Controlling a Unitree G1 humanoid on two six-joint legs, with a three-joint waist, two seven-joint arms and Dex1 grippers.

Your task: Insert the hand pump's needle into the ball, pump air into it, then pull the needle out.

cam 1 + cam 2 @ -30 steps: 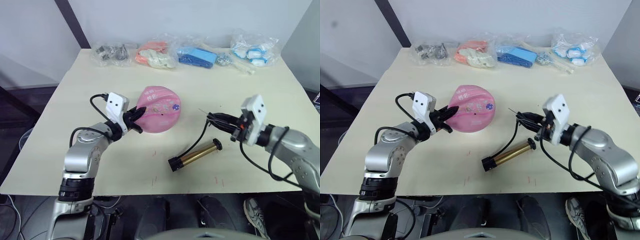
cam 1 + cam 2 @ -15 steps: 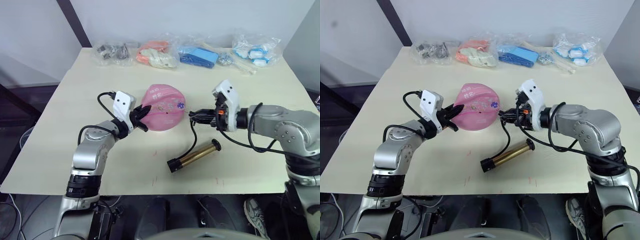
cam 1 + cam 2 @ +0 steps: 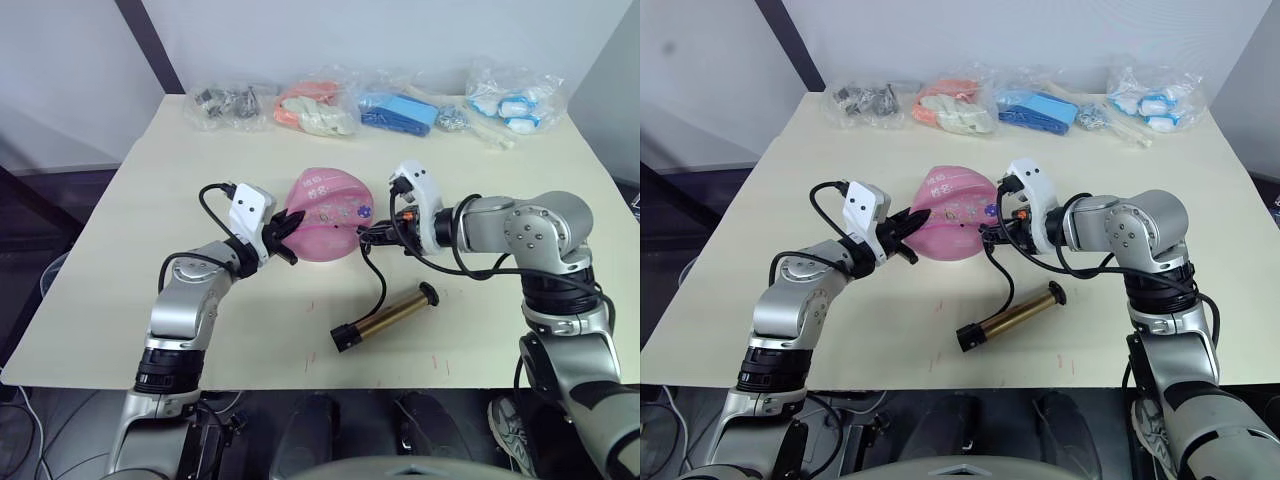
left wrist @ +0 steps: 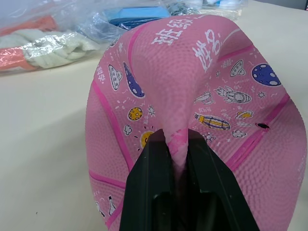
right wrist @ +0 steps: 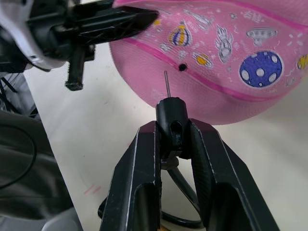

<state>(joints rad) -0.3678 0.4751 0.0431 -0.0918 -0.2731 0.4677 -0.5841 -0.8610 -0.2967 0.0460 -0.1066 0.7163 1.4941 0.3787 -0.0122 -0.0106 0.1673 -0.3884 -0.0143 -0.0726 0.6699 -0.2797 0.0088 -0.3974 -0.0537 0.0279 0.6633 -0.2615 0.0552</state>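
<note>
pale tabletop (image 3: 500, 300) carries the whole job, with clear bags (image 3: 380, 105) of odds and ends lined up along its far edge against a plain wall

start at the right gripper (image 5: 172, 126): its two black fingers are clamped on the black fitting at the end of the hose (image 3: 378, 290), and the needle (image 5: 166, 83) sticks out bare beyond it. the tip sits just short of the ball (image 3: 328, 214), close to the small black valve dot (image 5: 182, 67) but a little to one side of it and not yet in. the left gripper (image 4: 174, 144) is pinched on a fold of the ball's saggy pink skin, steadying it on its side of the ball. from the right gripper the hose loops back to the hand pump (image 3: 387, 314), which lies flat on the table nearer the robot, apart from both arms, its handle untouched

judging by this, the step in hand is the insertion, right at the aiming stage; pumping and pulling out are both still to come. the next move calls for a fine sideways correction so the needle lines up with the valve dot, then a straight push along the needle's axis while the left gripper braces the soft ball against caving in

the right wrist view gives the gap between needle tip and valve, which the head views cannot resolve; the left wrist view shows the pinched fold plainly; the head views alone place the pump and hose
</note>
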